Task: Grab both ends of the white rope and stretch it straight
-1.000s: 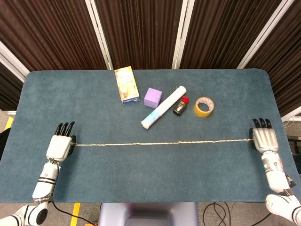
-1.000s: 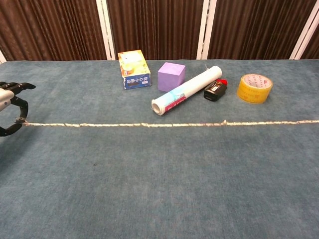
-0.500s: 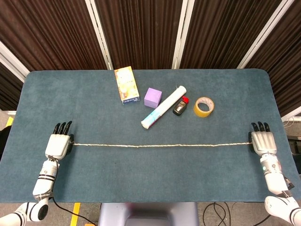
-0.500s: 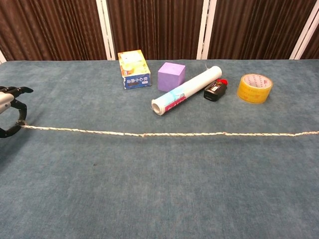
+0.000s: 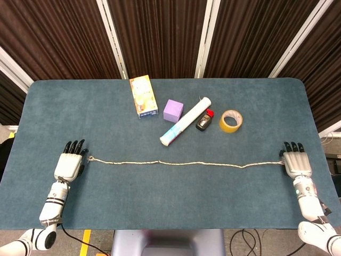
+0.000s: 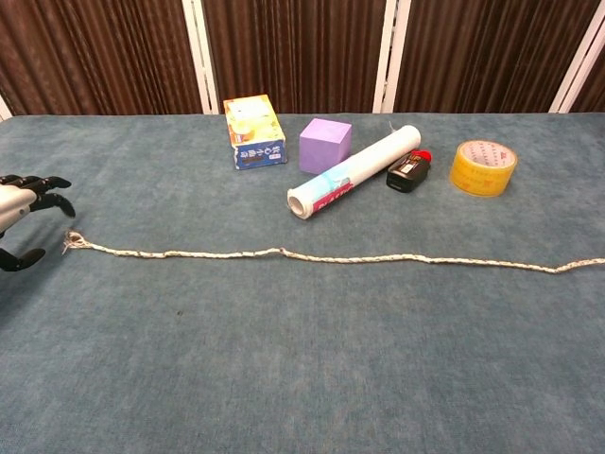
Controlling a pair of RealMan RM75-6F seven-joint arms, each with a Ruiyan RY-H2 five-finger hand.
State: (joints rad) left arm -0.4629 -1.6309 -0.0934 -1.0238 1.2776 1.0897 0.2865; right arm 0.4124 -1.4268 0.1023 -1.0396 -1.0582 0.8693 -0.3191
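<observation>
The white rope [image 5: 181, 163] lies on the blue table [image 5: 170, 208] in a slightly wavy line running left to right. Its left end [image 6: 72, 241] rests loose on the cloth. My left hand [image 5: 69, 162] sits just left of that end with a small gap, its fingers [image 6: 38, 183] spread and holding nothing. The rope's right end [image 5: 278, 162] reaches the inner edge of my right hand [image 5: 296, 162]. That hand lies back-up near the table's right edge, and its underside is hidden. In the chest view the rope [image 6: 397, 258] runs off the right border.
Behind the rope stand a yellow and blue box [image 5: 143, 96], a purple cube [image 5: 173, 110], a rolled tube [image 5: 185, 122], a small black and red object [image 5: 204, 120] and a yellow tape roll [image 5: 230, 121]. Dark curtains hang behind the table.
The rope was taut and slightly raised; now it lies slack and wavy on the cloth. My left hand has let go of its end and spread its fingers. Both hands drew slightly nearer the cloth.
</observation>
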